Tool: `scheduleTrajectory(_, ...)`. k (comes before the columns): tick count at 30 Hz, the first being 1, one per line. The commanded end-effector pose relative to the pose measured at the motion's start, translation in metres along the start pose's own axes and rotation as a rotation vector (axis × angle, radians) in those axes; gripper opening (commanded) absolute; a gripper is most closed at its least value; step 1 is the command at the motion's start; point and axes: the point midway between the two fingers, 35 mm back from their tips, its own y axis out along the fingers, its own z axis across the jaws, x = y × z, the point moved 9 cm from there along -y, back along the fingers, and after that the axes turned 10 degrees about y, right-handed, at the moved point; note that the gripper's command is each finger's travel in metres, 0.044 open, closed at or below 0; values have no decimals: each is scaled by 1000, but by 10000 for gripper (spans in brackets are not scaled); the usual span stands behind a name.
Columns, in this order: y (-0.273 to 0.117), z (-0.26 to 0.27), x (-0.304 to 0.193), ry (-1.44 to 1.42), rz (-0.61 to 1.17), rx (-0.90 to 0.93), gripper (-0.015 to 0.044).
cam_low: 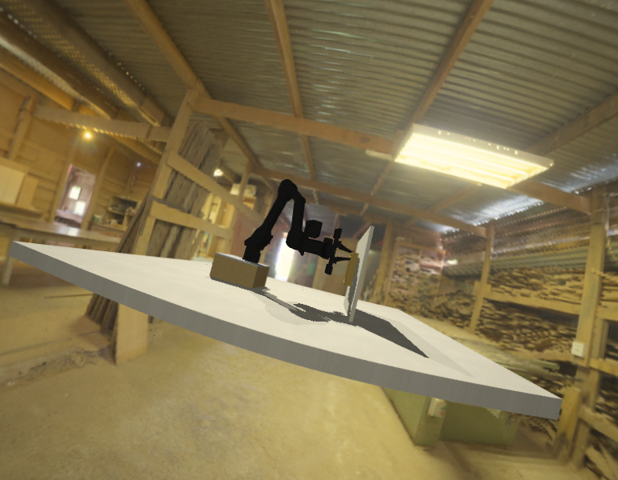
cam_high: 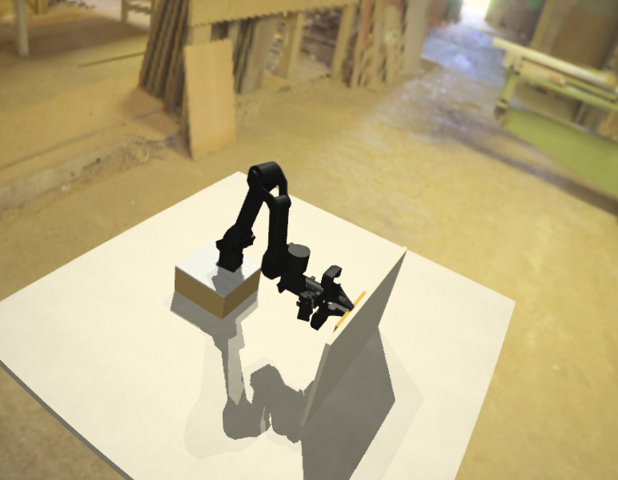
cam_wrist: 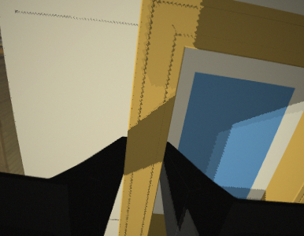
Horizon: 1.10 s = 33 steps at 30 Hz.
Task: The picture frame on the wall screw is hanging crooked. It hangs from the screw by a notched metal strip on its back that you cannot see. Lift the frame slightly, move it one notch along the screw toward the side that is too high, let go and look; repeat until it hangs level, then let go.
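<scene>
The picture frame (cam_high: 359, 298) (cam_low: 351, 271) (cam_wrist: 143, 157) has a yellow border, a grey mat and a blue picture. It is at the front face of the upright pale wall panel (cam_high: 368, 320) (cam_low: 364, 258) (cam_wrist: 73, 86). In the wrist view its top bar slopes down to the right. My gripper (cam_high: 351, 310) (cam_low: 351, 255) (cam_wrist: 144, 145) is shut on the frame's left bar, one finger on the outer side and one on the inner side. The screw and the notched strip are hidden behind the frame.
The arm's base stands on a wooden block (cam_high: 198, 289) (cam_low: 237, 270) on the white table (cam_high: 118, 268) (cam_low: 170, 299). The panel stands on the table in front of the arm. Arm and panel shadows fall on the table, and shadows also cross the frame.
</scene>
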Motion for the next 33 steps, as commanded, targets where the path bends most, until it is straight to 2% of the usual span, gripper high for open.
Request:
scheduleTrajectory(1, 0, 0, 0, -28, -2, -1, 0)
scheduleTrajectory(3, 0, 0, 0, -34, -2, -1, 0)
scheduleTrajectory(13, 0, 0, 0, -18, 0, 0, 260)
scheduleTrajectory(18, -8, 0, 1, 7, -1, -1, 260)
scheduleTrajectory(26, -98, -5, 0, 289, -11, -15, 260)
scheduleTrajectory(33, -102, 4, 6, 274, -21, -20, 260)
